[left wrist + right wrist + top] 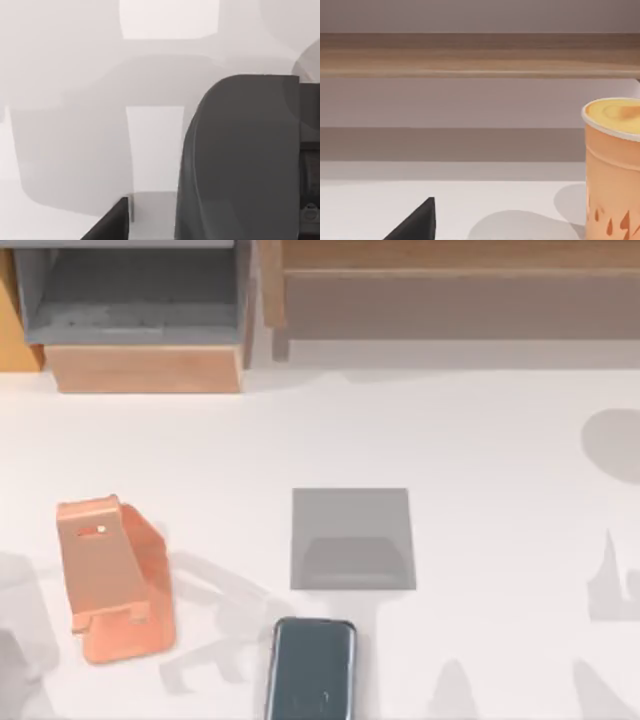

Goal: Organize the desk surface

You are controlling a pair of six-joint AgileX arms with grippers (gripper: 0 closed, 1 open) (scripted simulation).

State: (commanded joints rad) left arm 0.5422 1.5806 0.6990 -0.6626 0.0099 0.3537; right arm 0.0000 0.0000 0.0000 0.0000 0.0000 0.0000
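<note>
No text, label, brand or number can be read anywhere; the orange cup [612, 170] bears just small darker drop-shaped marks, no letters.

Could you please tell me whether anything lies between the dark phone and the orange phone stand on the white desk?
Nothing visible does. In the top view, bare white desk surface separates the dark glossy rectangular phone from the orange plastic phone stand; the small grey square pad lies off that line.

On the desk surface [480, 440]: one orange phone stand [112, 575], one dark phone [311, 668], one grey pad [351, 538], two wooden shelf units [150, 315], one orange cup [612, 167].
</note>
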